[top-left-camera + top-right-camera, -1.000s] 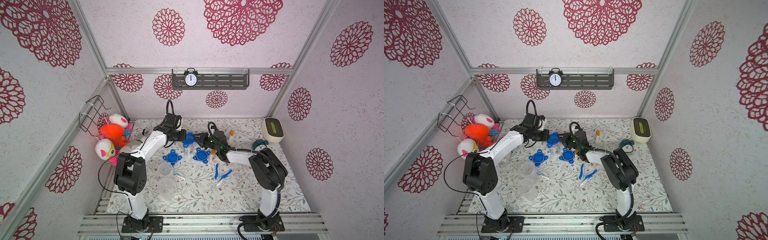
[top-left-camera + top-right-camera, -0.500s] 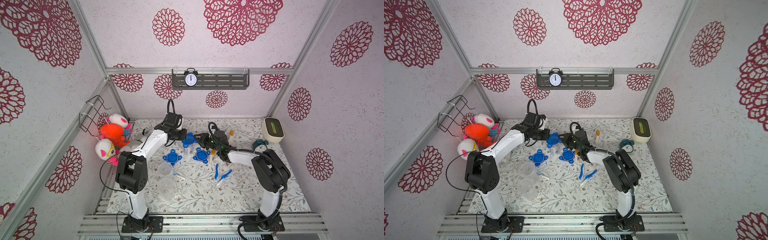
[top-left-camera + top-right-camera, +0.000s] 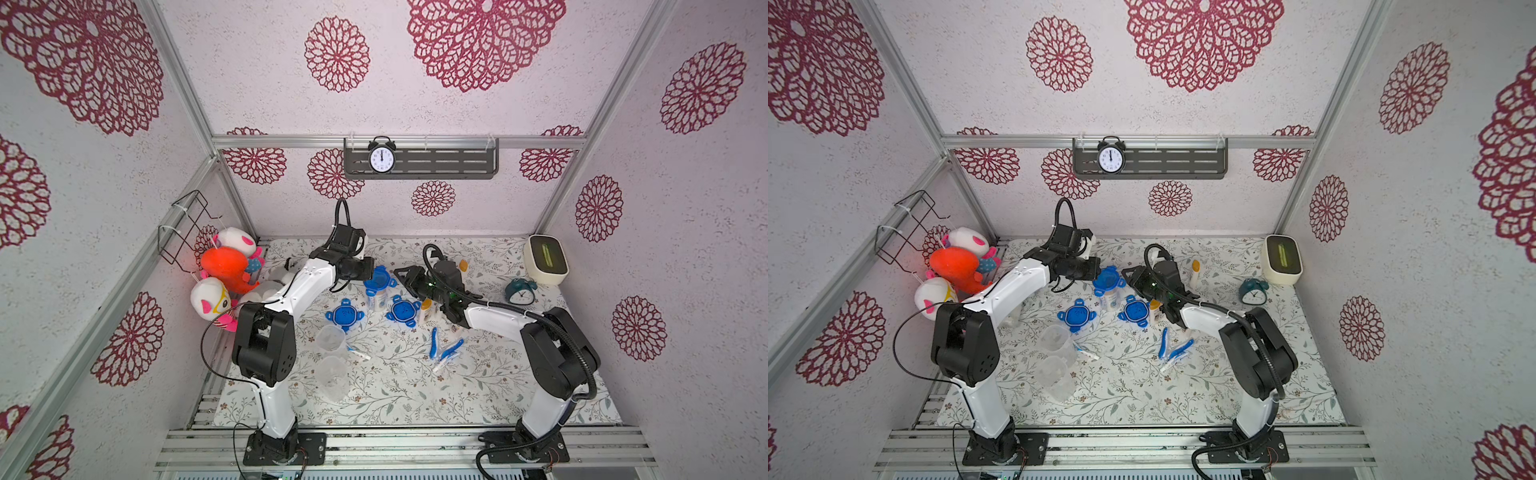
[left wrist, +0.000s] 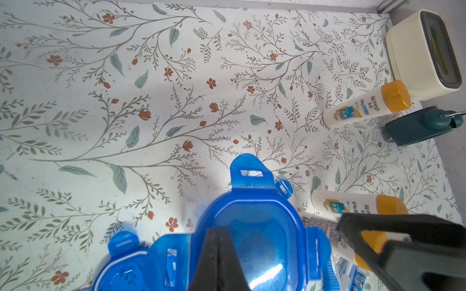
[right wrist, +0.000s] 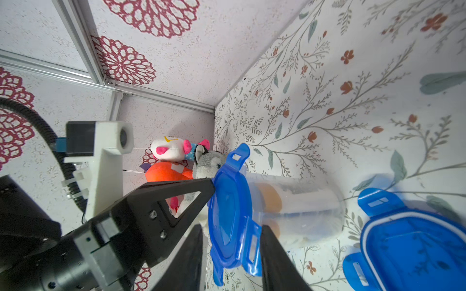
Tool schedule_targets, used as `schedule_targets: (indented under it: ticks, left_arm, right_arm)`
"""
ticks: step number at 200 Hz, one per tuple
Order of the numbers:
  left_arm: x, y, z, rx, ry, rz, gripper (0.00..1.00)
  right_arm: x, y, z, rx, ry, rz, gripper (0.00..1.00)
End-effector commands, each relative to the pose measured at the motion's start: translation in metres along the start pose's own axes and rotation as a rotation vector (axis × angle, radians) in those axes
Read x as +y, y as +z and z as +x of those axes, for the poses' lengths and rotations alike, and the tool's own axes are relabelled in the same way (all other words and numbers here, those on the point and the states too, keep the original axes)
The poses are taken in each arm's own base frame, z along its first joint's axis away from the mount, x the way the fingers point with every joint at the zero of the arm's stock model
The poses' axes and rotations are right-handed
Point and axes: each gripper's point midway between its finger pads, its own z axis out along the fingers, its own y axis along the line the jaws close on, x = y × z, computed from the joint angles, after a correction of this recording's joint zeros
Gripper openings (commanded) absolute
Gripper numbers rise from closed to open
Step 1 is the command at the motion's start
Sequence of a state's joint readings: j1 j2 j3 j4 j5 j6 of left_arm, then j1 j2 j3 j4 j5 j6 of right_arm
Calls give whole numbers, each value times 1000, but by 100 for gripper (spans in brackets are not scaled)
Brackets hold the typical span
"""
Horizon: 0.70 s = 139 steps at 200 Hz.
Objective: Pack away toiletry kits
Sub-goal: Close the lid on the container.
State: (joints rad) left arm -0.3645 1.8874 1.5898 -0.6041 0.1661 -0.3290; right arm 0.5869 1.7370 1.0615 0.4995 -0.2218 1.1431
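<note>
A clear cup (image 3: pixel 379 296) with an orange-capped bottle inside stands mid-table, a blue four-tab lid (image 3: pixel 380 278) (image 4: pixel 252 226) on top. My left gripper (image 3: pixel 368 268) (image 4: pixel 218 252) is shut, its tips resting on the lid. My right gripper (image 3: pixel 409 279) (image 5: pixel 232 254) is open, and its jaws are just to the right of one side tab of the lid (image 5: pixel 227 209), clear of it. Two loose blue lids (image 3: pixel 345 314) (image 3: pixel 403 311) lie in front. Two empty clear cups (image 3: pixel 330 337) (image 3: pixel 332 376), blue toothbrushes (image 3: pixel 440 347) and orange-capped bottles (image 3: pixel 462 265) (image 3: pixel 426 309) lie around.
Plush toys (image 3: pixel 226 266) pile up under a wire basket (image 3: pixel 187 226) at the left wall. A teal alarm clock (image 3: pixel 519 291) and a cream box (image 3: pixel 545 259) stand at the back right. A small white tube (image 3: pixel 357 353) lies by the empty cups.
The right gripper's jaws have spread a little wider and drawn back off the lid's tab. The left gripper stays shut on top of the lid, and the left arm has barely shifted, while the right arm has drawn back to the right.
</note>
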Motion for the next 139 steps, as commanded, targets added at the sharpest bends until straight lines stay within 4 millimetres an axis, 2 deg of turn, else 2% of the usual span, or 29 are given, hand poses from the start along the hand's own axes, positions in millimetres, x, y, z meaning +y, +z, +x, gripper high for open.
schedule_targets:
  ticks: [1,27,40,53,64,69,78,97,99,101,102,139]
  left_arm:
    - [0,9,14,64,9,-26,5]
    - [-3,4,7,56,24,-38,8]
    - [-5,-1,0,40,35,-49,14]
    - [-9,-10,-12,10,45,-60,32]
    - [-15,-19,-25,-26,62,-62,58]
    - [-17,-24,-30,-43,66,-65,67]
    - [-22,-33,-39,-72,77,-58,76]
    - [-32,-48,-44,-90,89,-37,85]
    - [-31,-49,-43,-87,89,-39,88]
    - [-32,-50,-43,-86,88,-40,98]
    - [-32,-50,-42,-83,88,-41,100]
    - [-28,-53,-12,26,87,-94,98]
  right_arm:
    - [14,-22,-21,-84,-80,31,43]
    - [17,-38,-30,-123,-129,59,46]
    - [17,-45,-33,-135,-154,73,47]
    - [17,-52,-37,-142,-175,83,47]
    - [17,-57,-39,-144,-192,91,47]
    - [16,-59,-39,-141,-201,97,48]
    - [15,-63,-41,-141,-214,105,49]
    - [12,-72,-44,-137,-231,112,51]
    - [11,-73,-44,-134,-233,113,51]
    - [11,-74,-45,-135,-235,115,52]
    - [11,-74,-44,-133,-238,117,52]
    - [9,-82,-45,-75,-297,146,55]
